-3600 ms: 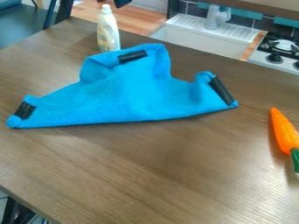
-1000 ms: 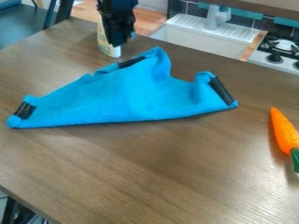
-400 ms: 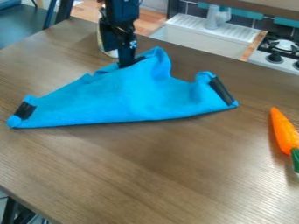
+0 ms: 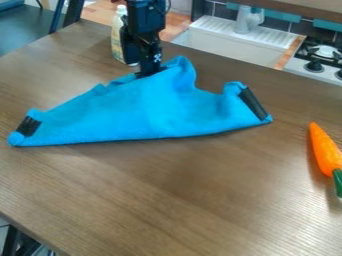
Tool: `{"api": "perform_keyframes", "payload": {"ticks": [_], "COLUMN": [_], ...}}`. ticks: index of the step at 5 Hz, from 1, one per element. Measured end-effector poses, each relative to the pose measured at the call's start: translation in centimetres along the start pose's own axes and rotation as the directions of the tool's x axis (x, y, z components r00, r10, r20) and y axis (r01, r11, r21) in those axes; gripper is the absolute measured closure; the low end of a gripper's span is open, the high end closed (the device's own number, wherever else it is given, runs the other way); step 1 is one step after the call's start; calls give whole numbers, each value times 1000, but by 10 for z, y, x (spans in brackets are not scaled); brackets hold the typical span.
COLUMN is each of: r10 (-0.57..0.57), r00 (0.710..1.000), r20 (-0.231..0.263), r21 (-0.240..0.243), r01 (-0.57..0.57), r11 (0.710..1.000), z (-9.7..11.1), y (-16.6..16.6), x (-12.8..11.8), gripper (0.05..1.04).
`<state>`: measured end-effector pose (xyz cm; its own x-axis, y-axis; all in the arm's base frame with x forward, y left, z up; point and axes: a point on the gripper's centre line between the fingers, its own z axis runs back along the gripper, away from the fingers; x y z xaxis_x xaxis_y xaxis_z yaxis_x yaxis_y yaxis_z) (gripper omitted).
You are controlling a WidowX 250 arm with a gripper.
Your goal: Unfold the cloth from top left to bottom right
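At the blue cloth (image 4: 140, 110)'s upper edge, your gripper (image 4: 147, 74) points down; spread or closed, you can't tell. Carrot (image 4: 325, 150) well apart.

My black robot arm (image 4: 145, 16) had a bluish cast to its upper casing, which was boxy and straight-sided, a stout block broader than the parts below it. A thin dark cable (image 4: 167, 7) curved out in a small loop beside that casing. Lower down I narrowed into my black mechanical hand (image 4: 148, 73), built of angular dark pieces with notched, uneven outlines. One side of me carried a flat, dark, slab-like plate (image 4: 129, 47), plain-faced and longer than it was wide. On the other side I wore small whitish markings (image 4: 157, 57), bright against the black, too tiny to make out as screws or print. Small pale glints broke up the dark surface where my upper casing met the narrower parts.
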<state>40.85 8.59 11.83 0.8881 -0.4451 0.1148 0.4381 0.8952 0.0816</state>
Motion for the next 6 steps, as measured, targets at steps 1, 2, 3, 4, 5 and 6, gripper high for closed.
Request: {"api": "perform_keyframes", "payload": {"ticks": [1,2,3,4,5,6], "r10": [8,26,36,42,49,39], "r00": [1000,999,999,998,997,998], "r20": [-28,-29,-41,-52,-54,-54], "r21": [4,24,29,34,33,15], "r01": [-8,-25,-35,-40,-48,-38], "r11": [1000,999,999,999,998,999], "z": [-13,-15,-19,-24,-24,-24], "y": [-2,4,5,8,7,5], "x": [1,4,3,4,3,3], "gripper": [83,83,83,128,401,698]}}
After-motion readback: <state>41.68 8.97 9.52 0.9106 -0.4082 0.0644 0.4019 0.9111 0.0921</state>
